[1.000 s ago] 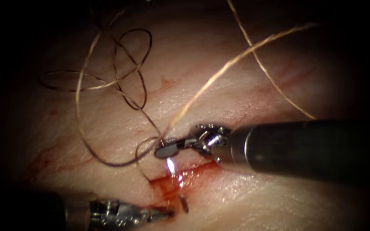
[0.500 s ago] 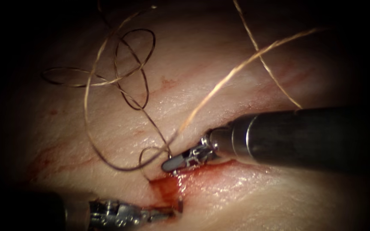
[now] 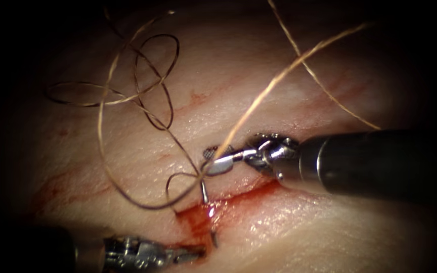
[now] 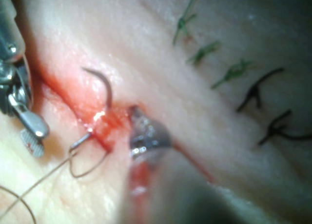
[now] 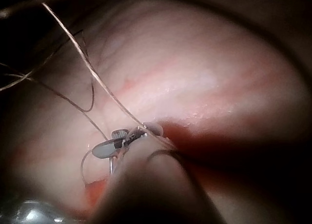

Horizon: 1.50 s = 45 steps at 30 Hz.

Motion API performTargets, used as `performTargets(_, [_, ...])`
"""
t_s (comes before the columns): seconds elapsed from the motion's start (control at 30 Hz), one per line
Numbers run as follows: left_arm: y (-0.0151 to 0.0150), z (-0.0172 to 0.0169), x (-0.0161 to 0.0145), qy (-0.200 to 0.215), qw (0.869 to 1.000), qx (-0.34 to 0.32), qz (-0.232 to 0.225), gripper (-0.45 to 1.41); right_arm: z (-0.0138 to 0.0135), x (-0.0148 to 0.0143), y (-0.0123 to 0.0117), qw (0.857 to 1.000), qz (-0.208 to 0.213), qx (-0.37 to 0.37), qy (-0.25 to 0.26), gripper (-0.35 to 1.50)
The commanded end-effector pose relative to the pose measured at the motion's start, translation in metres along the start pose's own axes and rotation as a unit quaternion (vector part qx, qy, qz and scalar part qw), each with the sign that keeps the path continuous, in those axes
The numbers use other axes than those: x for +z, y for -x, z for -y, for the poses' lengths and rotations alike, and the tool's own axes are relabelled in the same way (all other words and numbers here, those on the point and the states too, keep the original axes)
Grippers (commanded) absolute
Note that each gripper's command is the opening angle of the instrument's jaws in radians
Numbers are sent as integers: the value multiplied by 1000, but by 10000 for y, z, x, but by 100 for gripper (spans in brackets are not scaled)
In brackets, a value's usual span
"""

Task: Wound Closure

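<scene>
My right tool [image 3: 217, 161] has lifted back from the red-wet cut [image 3: 238, 197], jaws now parted, empty. The thin curved steel needle [image 4: 100, 104] sits through the tissue [image 3: 279, 86]; my left tool [image 3: 190, 251] is by the cut, empty.

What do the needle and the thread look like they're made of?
Needle: likely steel, dark curve with bright glints; sits through the tissue across the cut, held by neither left tool nor right tool. Thread: probably tan filament, twisted, springy, holding loose loops.
</scene>
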Motion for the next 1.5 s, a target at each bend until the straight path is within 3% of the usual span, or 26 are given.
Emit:
performTargets(0.03, [2, -7, 9, -2, 1000, 4, -5, -18, -9, 0, 0, 1000, -1, -3, 1, 133])
performTargets(0.07, [0, -9, 8, -6, 1000, 19, -8, 9, -12, -5, -3, 999, 2, -50, 1, 130])
performTargets(0.17, [-4, -13, 8, -13, 999, 31, -17, 37, -11, -8, -3, 995, -9, -94, 22, 120])
performTargets(0.3, [-10, -18, 6, -26, 998, 38, -30, 54, -8, -9, -5, 996, 0, -88, 5, 118])
performTargets(0.5, [-29, -10, -5, -49, 996, 33, -63, 64, 5, -16, 2, 992, 6, -123, -3, 126])
performTargets(0.77, [-47, 0, -5, -74, 993, 31, -91, 49, 13, -39, 2, 984, -2, -175, 13, 125])
performTargets(1.0, [-36, 9, 7, -78, 992, 34, -89, 39, 26, -50, 14, 982, -11, -185, 22, 125])
performTargets(1.17, [-32, 13, 7, -81, 992, 34, -87, 4, 37, -51, 23, 982, -16, -187, 22, 123])
performTargets(1.2, [-34, 12, 8, -82, 992, 36, -86, -23, 39, -51, 24, 982, -17, -187, 21, 123])
performTargets(1.27, [-38, 12, 9, -82, 992, 29, -86, -42, 39, -52, 25, 982, -19, -187, 20, 123])
performTargets(1.5, [-50, 9, 11, -76, 993, 24, -91, -45, 39, -58, 25, 982, -20, -187, 21, 123])
